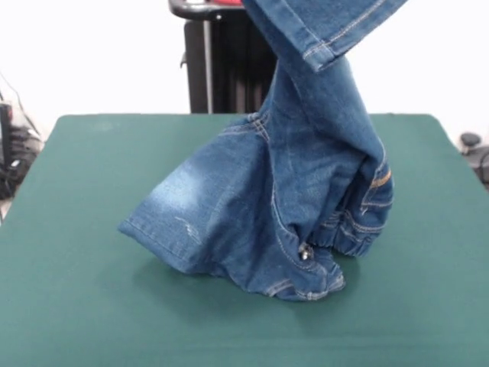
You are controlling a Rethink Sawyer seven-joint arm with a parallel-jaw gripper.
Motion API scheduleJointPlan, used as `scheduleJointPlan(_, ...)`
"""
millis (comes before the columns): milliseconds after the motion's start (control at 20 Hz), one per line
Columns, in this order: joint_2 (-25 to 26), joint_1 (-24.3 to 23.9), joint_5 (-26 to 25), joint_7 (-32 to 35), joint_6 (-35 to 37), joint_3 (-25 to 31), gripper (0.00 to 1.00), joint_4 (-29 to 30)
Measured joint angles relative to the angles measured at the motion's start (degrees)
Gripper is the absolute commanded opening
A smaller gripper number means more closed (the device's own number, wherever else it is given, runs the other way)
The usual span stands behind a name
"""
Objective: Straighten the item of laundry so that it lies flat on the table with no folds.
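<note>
The item of laundry, a pair of small blue denim jeans [298, 183] with faded patches and tan stitching, hangs lifted from above in the front view. Its upper part rises out of the picture's top edge, with a hemmed leg end [325, 38] folded over near the top. The lower part bunches in a crumpled heap resting on the dark green table [84, 306], around the middle. One leg spreads out to the left and touches the cloth. The gripper is hidden above the top edge, so nothing of it shows.
The black pedestal [221, 61] stands behind the table's far edge. Cables and dark items lie off the table at the left [11, 153] and right [474, 149] edges.
</note>
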Motion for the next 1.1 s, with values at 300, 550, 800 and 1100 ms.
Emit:
scheduleJointPlan(300, -1.30, 0.01, 0.56, 0.00, 0.00, -0.01, 1.00, 0.07)
scheduleJointPlan(550, -5.07, 0.11, 2.18, 0.00, -0.17, -0.02, 1.00, 1.75)
scheduleJointPlan(800, -8.73, 0.29, 3.83, 0.00, -1.93, -0.02, 1.00, 5.28)
scheduleJointPlan(1100, -13.90, 0.70, 6.02, 0.00, -8.19, -0.02, 1.00, 13.06)
